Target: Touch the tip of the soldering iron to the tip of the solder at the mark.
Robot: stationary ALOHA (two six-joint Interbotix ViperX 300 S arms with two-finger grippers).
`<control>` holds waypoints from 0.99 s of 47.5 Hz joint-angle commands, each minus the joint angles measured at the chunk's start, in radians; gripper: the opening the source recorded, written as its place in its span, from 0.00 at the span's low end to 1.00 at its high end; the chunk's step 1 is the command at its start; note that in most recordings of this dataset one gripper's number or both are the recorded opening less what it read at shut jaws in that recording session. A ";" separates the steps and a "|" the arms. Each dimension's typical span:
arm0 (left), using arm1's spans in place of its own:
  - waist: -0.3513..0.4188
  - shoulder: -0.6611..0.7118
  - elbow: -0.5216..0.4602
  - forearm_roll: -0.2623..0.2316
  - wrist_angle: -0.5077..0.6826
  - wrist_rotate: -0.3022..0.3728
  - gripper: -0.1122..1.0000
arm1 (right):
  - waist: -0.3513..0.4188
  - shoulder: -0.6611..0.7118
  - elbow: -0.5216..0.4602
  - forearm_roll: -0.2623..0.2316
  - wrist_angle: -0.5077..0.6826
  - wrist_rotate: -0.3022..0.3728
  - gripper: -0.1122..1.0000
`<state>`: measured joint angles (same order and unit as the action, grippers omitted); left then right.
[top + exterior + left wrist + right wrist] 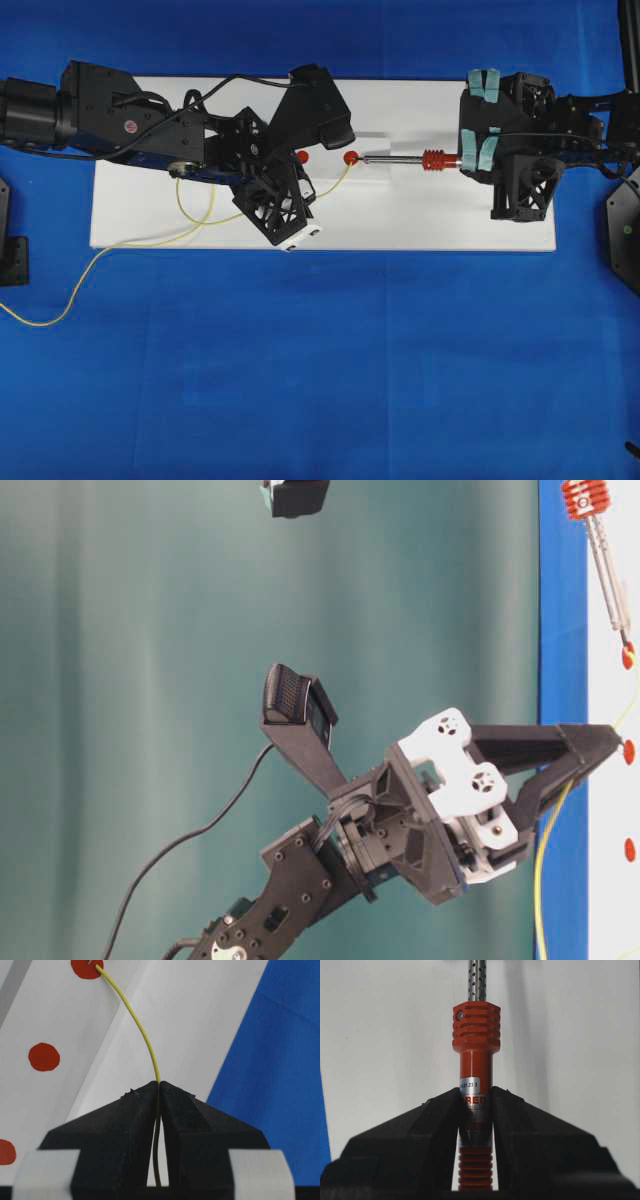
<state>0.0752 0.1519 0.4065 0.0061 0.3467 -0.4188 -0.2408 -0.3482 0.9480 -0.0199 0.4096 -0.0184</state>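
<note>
Jaws pinch solder left, soldering iron right; overhead shows tips meeting at mark.

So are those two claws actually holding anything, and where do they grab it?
Yes. The left gripper pinches the solder a little back from its tip; the right gripper clamps the soldering iron by its red handle.

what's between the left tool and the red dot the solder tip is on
Only the yellow solder arcing over bare white board from the left tool to that red dot, in the left wrist view.
</note>
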 commanded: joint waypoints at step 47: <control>-0.046 -0.299 0.127 0.000 0.017 0.003 0.13 | 0.000 -0.012 -0.021 0.000 -0.003 -0.002 0.16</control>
<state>0.0353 -0.0951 0.5231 0.0061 0.3835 -0.4142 -0.2408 -0.3482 0.9495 -0.0199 0.4096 -0.0184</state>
